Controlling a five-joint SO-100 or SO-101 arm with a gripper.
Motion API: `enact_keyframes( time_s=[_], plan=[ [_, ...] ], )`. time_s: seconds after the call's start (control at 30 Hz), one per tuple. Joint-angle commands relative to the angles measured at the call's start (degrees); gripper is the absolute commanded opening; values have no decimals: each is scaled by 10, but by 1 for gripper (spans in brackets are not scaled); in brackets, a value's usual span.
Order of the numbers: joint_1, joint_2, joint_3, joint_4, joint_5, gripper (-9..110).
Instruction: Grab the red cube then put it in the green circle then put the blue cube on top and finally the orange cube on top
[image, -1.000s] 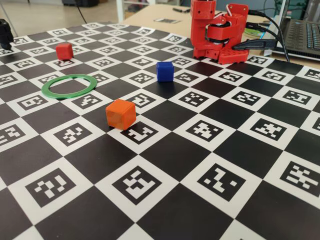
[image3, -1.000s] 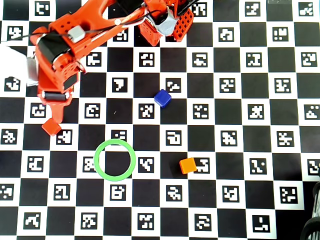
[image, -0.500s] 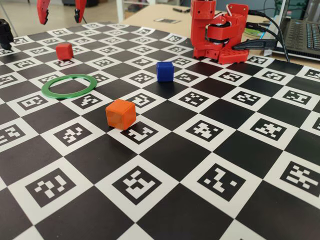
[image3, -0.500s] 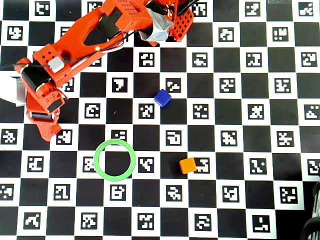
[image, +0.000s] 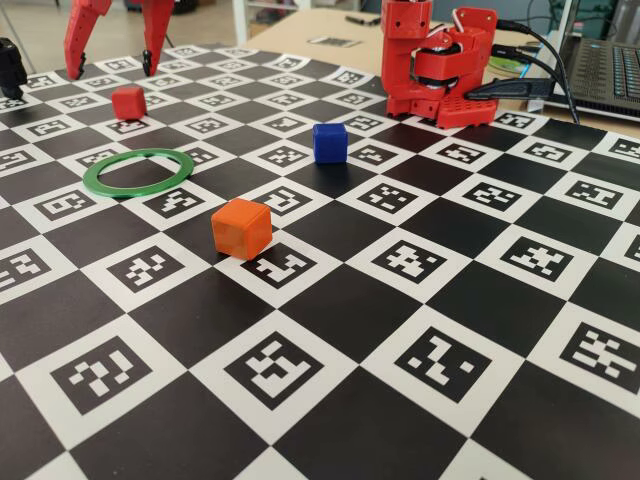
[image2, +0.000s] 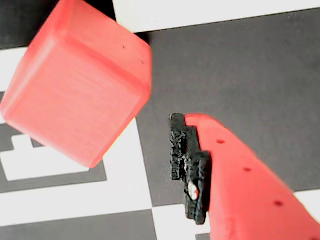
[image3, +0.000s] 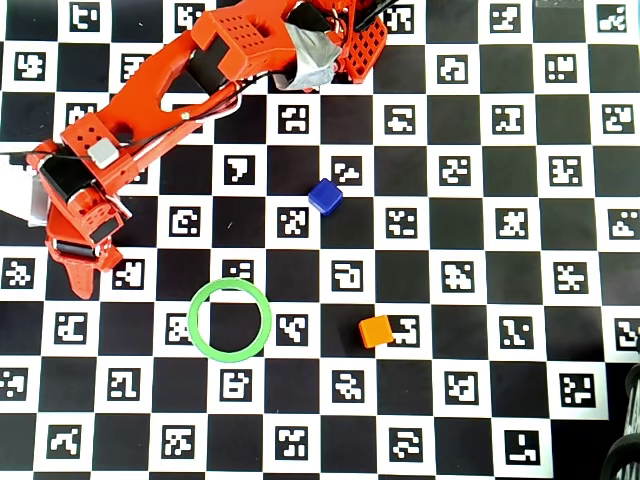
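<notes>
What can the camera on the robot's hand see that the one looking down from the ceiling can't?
Only the wrist view shows the red cube up close, apart from one finger. Only the overhead view shows the green circle, the blue cube and the orange cube, while the arm covers the red one. Both show the checkered board.

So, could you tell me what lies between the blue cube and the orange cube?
Only bare checkerboard between the blue cube and orange cube, per the overhead view.

My red gripper (image: 113, 70) carries black pads (image2: 189, 167). The board (image: 420, 330) is black-and-white chequered, with coded markers in its white squares. Cubes: red cube (image: 128, 102), blue cube (image: 330, 142), orange cube (image: 241, 228). The green circle (image: 138, 171) is green.
</notes>
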Motion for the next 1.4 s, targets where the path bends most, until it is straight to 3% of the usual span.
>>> enact_keyframes(
  time_s=[0.0, 0.53, 1.37],
  plan=[
    [-4, 22, 16, -23, 2, 44],
    [-2, 18, 65, -88, 47, 44],
    [-12, 42, 84, -78, 259, 41]
  ],
)
